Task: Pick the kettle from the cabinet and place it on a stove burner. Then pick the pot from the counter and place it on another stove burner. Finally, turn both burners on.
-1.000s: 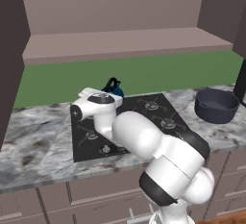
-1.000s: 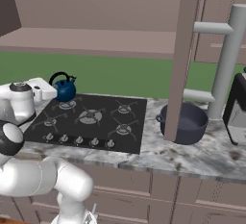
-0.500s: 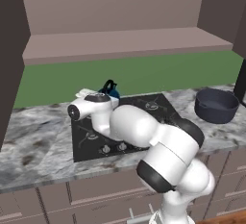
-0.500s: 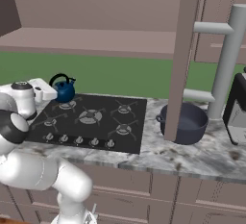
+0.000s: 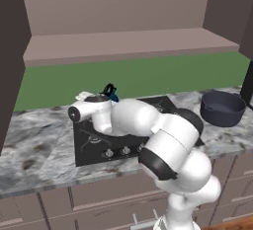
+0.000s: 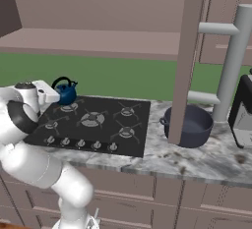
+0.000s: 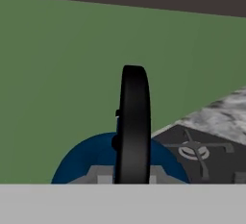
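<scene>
One kettle (image 6: 65, 93) above rear cooktop (image 6: 98, 125) burner, gripper (image 6: 53, 93) closed on its handle

The kettle (image 6: 66, 94) has a glossy dark-blue body, enamel-like, with a smooth black loop handle (image 7: 134, 122) of matt plastic look. The pot (image 6: 188, 125) is matt navy-grey with a thick smooth rim. The desk (image 6: 197, 157) is polished grey-and-white veined marble. The cooktop (image 6: 93, 122) at its left end is flat, smooth black, glass-like, with black spoked grates and small shiny silver metal knobs (image 6: 81, 144). The cabinet (image 5: 123, 44) is plain matt mauve-brown, painted-looking. The wall (image 7: 57, 74) is flat matt green.
</scene>
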### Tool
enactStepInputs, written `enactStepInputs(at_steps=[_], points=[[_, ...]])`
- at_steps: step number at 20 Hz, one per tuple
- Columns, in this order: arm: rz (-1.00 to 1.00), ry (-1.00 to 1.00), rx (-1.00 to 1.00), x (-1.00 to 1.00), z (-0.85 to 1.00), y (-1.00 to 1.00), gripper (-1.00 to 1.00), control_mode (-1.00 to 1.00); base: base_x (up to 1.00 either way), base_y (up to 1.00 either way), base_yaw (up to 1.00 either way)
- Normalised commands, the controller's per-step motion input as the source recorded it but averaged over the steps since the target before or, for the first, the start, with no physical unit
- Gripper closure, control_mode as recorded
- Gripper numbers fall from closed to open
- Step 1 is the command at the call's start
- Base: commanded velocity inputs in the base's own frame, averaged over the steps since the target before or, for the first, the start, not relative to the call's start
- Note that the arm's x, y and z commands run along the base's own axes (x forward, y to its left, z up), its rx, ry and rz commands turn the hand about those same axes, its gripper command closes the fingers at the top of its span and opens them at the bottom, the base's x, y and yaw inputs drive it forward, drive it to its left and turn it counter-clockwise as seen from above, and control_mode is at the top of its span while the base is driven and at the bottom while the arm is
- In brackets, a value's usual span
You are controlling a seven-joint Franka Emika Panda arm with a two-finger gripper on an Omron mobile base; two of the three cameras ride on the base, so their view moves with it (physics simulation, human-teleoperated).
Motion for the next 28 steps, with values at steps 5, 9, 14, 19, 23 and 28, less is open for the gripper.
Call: enactStepInputs(at_steps=[5, 9, 14, 19, 23, 28], points=[[0.0, 0.0, 0.03, 0.17, -0.12, 0.15, 1.0, -1.0, 0.0, 0.0, 0.0], [0.0, 0.0, 0.03, 0.19, -0.11, 0.14, 1.0, -1.0, 0.0, 0.0, 0.0], [0.0, 0.0, 0.01, 0.14, -0.11, 0.08, 1.0, -1.0, 0.0, 0.0, 0.0], [0.0, 0.0, 0.0, 0.17, -0.15, 0.0, 1.0, -1.0, 0.0, 0.0, 0.0], [0.0, 0.0, 0.0, 0.24, -0.15, 0.0, 1.0, -1.0, 0.0, 0.0, 0.0], [0.0, -0.01, 0.0, 0.23, -0.2, 0.03, 1.0, -1.0, 0.0, 0.0, 0.0]])
